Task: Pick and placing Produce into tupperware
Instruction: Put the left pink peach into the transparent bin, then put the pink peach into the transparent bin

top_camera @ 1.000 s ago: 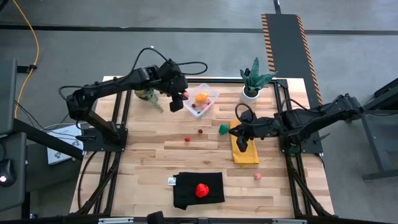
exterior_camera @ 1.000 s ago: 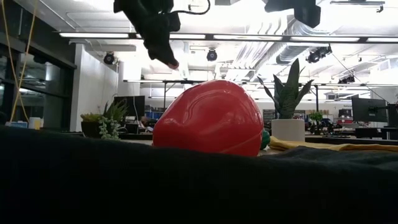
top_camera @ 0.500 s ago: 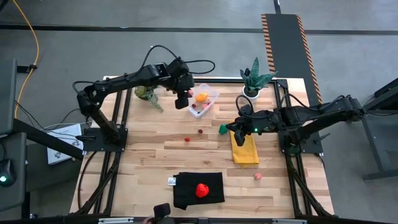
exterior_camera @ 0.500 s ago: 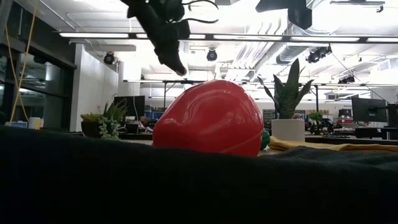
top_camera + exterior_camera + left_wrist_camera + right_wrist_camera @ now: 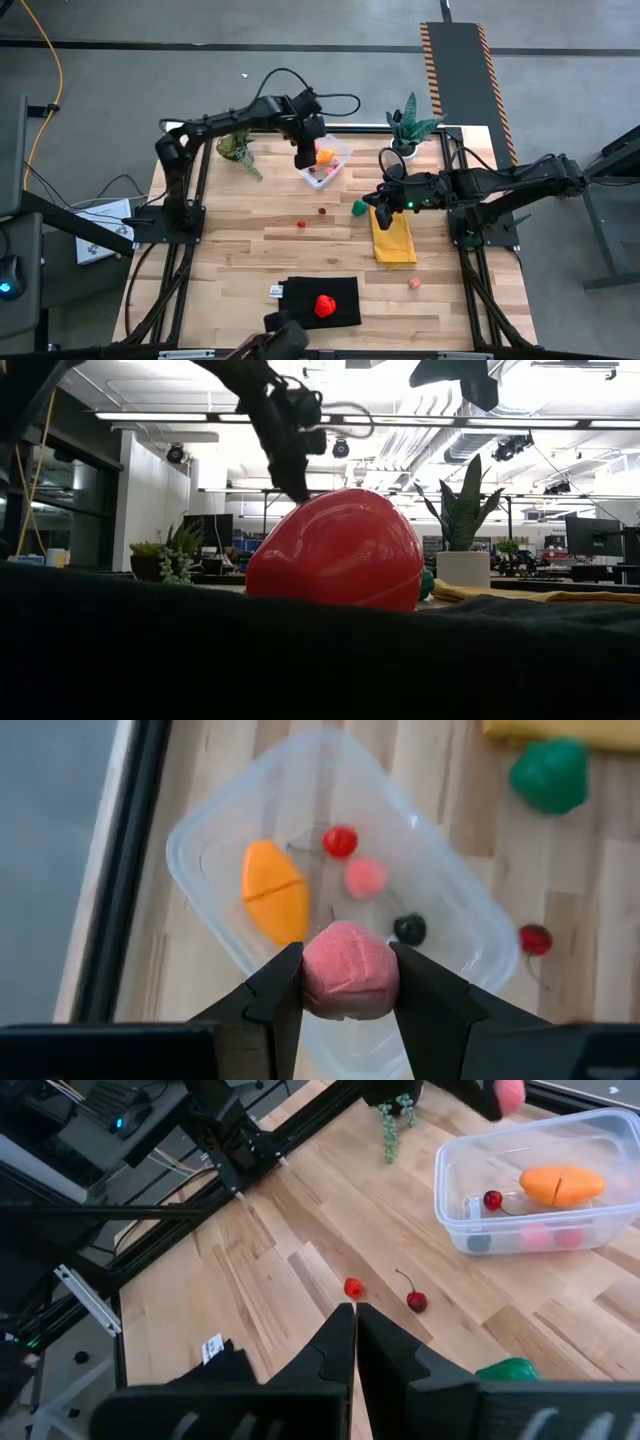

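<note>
Since the earlier frame your left gripper [image 5: 349, 982] has carried its clamped pink piece [image 5: 350, 970] from beside the tupperware [image 5: 337, 150] to directly above it. Nearest the camera, well short of the tub, a red strawberry piece [image 5: 324, 305] sits on black cloth [image 5: 300, 308]. Farther, between cloth and tub, your right gripper [image 5: 354, 1320] hangs pinched shut and empty near the green piece [image 5: 359, 207]; the tub already holds an orange piece [image 5: 274, 904] and berries [image 5: 340, 841].

This looks like a robotics lab inside a big open workshop hall. Overhead run exposed silver ducts [image 5: 440, 430] and long strip lights [image 5: 160, 416], with computer monitors [image 5: 592, 536] across the room. Bare grey concrete floor [image 5: 330, 85] surrounds the wooden desk [image 5: 250, 235], with a hazard-striped ramp [image 5: 463, 70] beyond it.
</note>
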You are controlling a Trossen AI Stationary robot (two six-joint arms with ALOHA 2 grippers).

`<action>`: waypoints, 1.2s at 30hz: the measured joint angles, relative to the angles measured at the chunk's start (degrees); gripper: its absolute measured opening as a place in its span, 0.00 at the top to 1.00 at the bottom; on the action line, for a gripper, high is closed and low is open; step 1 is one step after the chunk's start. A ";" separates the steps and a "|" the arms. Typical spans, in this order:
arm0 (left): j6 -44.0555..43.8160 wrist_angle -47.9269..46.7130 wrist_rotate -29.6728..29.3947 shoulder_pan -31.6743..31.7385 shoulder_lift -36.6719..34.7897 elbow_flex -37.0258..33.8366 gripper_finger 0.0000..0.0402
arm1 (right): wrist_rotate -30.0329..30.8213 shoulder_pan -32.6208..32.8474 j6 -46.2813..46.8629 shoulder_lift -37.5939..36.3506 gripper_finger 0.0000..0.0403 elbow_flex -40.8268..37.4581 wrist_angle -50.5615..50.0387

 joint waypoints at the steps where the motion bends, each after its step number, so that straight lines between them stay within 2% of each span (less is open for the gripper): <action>1: 0.02 0.01 -0.08 0.00 0.55 0.00 0.68 | 0.00 0.00 0.02 -0.02 0.99 0.00 -0.06; 13: -0.03 0.00 -0.23 0.00 6.86 0.03 0.68 | 0.01 0.00 0.13 -0.02 0.99 0.00 -0.11; 23: -0.06 0.03 -1.25 0.00 7.53 0.02 0.68 | 0.02 0.00 0.13 -0.02 0.99 0.00 -0.12; 36: -1.09 0.06 -1.07 0.00 7.53 0.02 0.52 | 0.02 0.00 0.13 -0.02 0.99 0.00 -0.58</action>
